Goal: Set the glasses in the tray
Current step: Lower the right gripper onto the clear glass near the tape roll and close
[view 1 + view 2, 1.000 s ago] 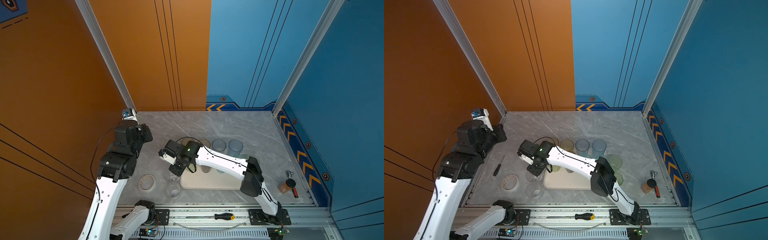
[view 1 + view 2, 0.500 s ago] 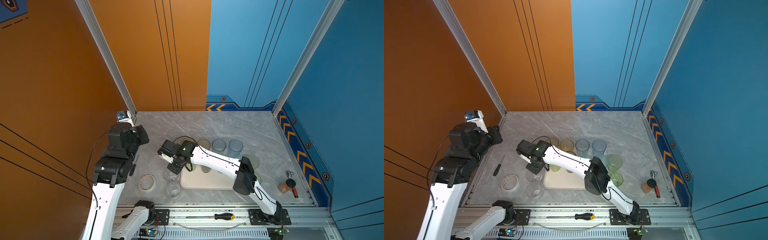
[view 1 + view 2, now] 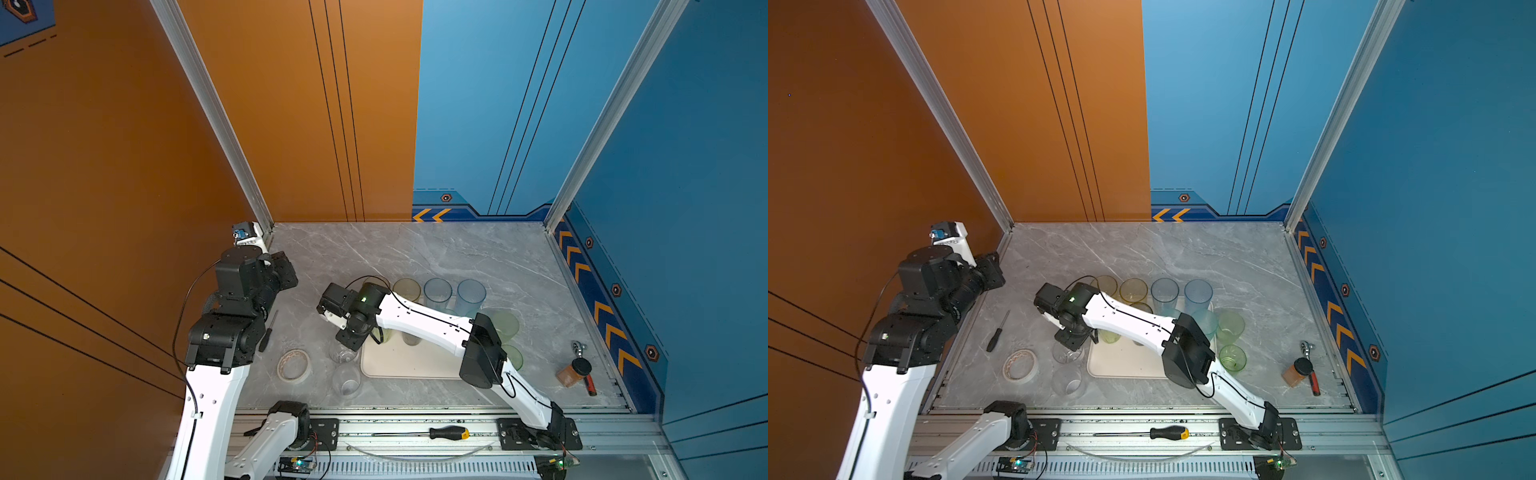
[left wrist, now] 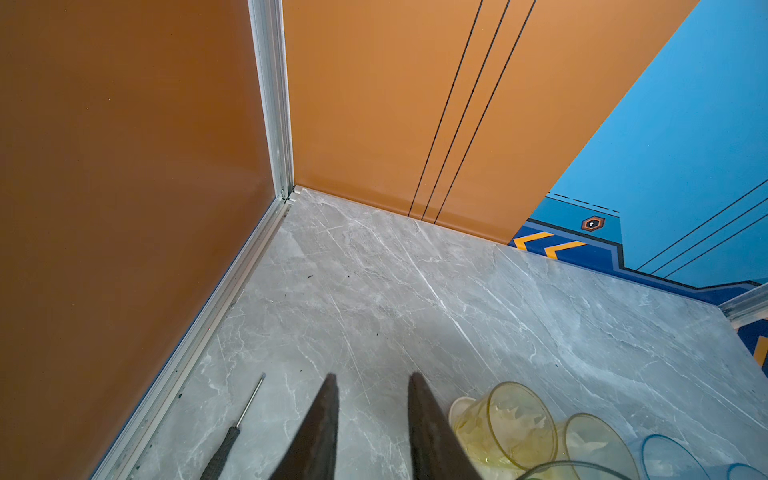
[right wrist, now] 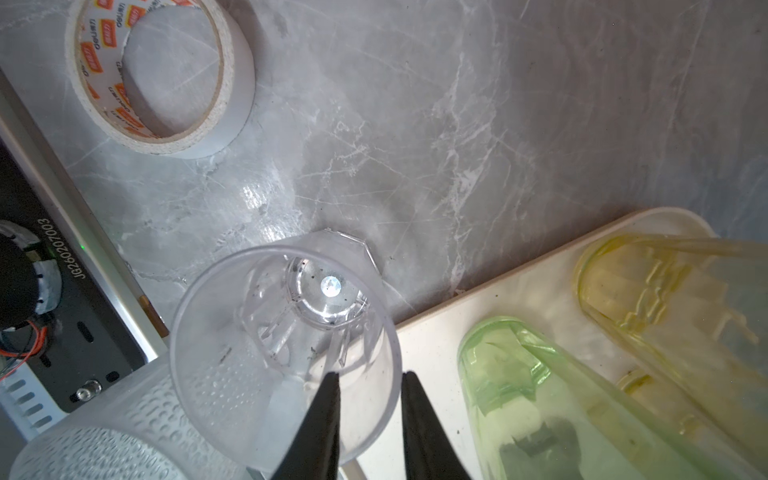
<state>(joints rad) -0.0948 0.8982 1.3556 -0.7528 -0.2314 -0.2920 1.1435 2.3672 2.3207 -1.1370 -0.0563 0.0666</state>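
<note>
A clear glass (image 5: 282, 332), smooth-walled with a faceted base and its mouth upward, is seen standing on the desk (image 3: 415, 257). It is just beside the left edge of the tray (image 5: 432, 345) and outside it. Its rim is straddled by the right gripper (image 5: 370, 374): one finger is placed over the mouth and the other outside the wall. The jaws are parted, so the wall is not seen to be pinched.

A second clear glass (image 3: 346, 383), dimpled on its wall, is set just nearer the desk's front edge. Inside the tray, a green glass (image 5: 540, 395) and a yellow glass (image 5: 665, 299) are found along the left edge. A blue glass (image 3: 471, 293) is seen at the far edge.

A tape roll (image 5: 162, 75) is laid flat towards the front-left corner. The left gripper (image 4: 372, 376) is raised above the desk's left edge, released, with nothing between its jaws. A screwdriver (image 4: 232, 432) is seen on the desk beside it.
</note>
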